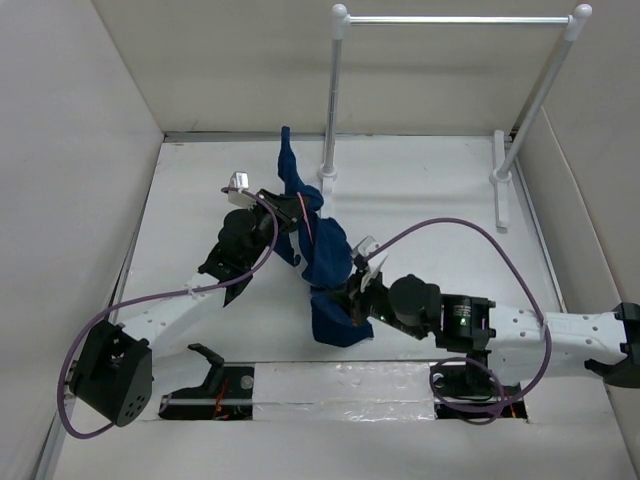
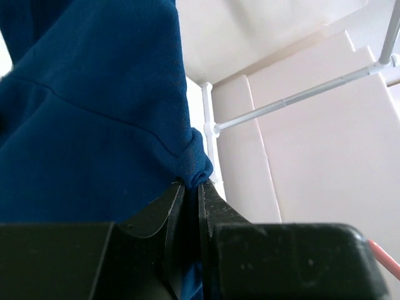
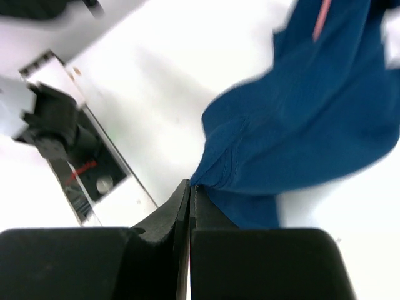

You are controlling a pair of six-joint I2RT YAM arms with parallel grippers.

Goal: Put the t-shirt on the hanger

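T-shirt [image 1: 325, 255], dressing step: left hand [image 2: 189, 187] and right hand [image 3: 189, 187] each clamped on a cloth edge, hanger [image 1: 304, 218] just beside the left hand; next move likely needs the opening spread.

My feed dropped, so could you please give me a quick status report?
Left gripper shut on shirt, right gripper likewise. Shirt bunched between them, hanger showing against it. Rack behind, apart.

- From above and behind, we look down across the whole table [image 1: 430, 190].
- Our wrist cameras sit close against the t-shirt [image 2: 94, 125], shared by all views.
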